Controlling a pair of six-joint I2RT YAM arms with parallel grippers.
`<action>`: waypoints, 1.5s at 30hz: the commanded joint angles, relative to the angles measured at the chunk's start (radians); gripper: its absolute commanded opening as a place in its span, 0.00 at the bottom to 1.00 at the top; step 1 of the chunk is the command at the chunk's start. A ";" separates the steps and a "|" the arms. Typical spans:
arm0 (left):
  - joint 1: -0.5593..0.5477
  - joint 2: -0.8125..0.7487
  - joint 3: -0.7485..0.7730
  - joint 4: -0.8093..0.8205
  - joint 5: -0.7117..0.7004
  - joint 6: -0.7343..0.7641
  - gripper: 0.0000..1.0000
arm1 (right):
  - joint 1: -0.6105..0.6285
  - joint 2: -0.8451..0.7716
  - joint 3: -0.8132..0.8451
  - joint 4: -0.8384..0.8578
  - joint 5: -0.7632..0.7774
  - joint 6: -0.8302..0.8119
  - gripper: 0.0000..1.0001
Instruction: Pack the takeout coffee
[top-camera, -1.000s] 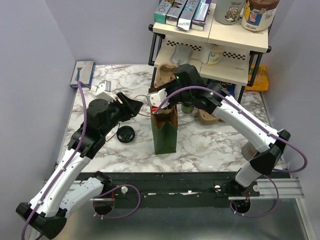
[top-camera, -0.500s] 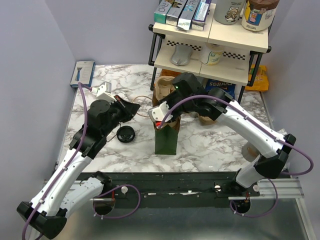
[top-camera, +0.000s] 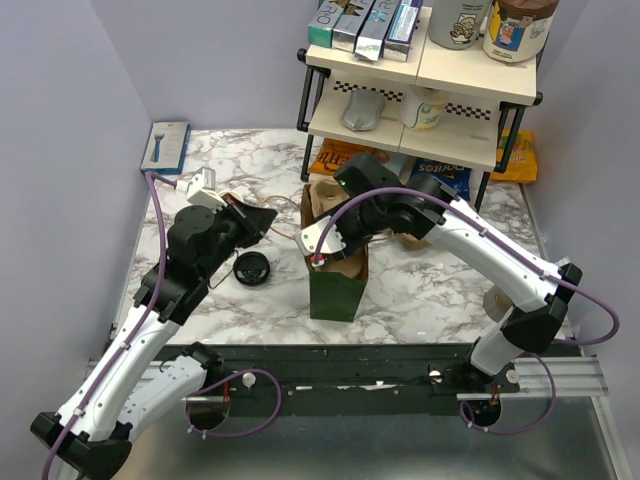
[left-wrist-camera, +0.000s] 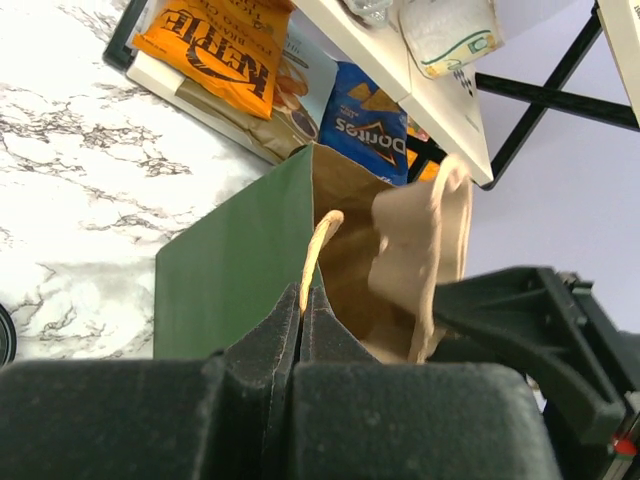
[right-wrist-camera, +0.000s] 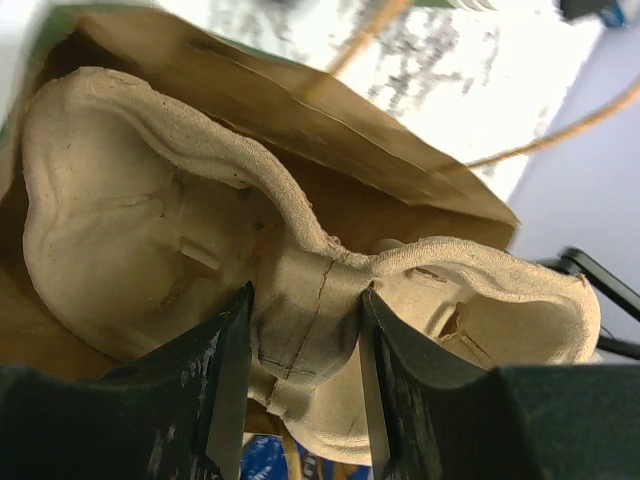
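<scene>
A green paper bag (top-camera: 335, 290) stands open at the table's middle. My right gripper (top-camera: 328, 250) is shut on the middle post of a brown pulp cup carrier (right-wrist-camera: 300, 310), which sits partly inside the bag's mouth. In the right wrist view the carrier fills the brown inside of the bag (right-wrist-camera: 420, 180), with the right gripper (right-wrist-camera: 305, 305) clamped on it. My left gripper (left-wrist-camera: 303, 300) is shut on the bag's tan handle (left-wrist-camera: 318, 245), left of the bag (left-wrist-camera: 230, 270). The black lid (top-camera: 251, 268) lies on the table below my left gripper (top-camera: 268, 217). The takeout coffee cup is hidden.
A two-tier shelf (top-camera: 420, 75) stands at the back with boxes and tubs on it. An orange chip bag (left-wrist-camera: 215, 45) and a blue one (left-wrist-camera: 370, 125) lie under it. A boxed razor (top-camera: 167, 146) lies at the back left.
My right gripper has come forward and down, lowering the carrier into the bag's mouth. My left gripper has closed on the bag's handle and pulled slightly left.
</scene>
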 joint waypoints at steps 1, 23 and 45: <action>0.003 -0.013 0.000 0.006 -0.039 -0.001 0.00 | 0.021 0.039 0.042 -0.174 -0.087 0.003 0.41; 0.003 -0.049 -0.029 0.072 0.034 0.019 0.00 | 0.021 0.142 0.032 -0.140 -0.109 0.314 0.46; 0.001 -0.125 -0.098 0.102 0.026 0.019 0.00 | -0.002 0.177 0.017 -0.073 -0.337 0.690 0.40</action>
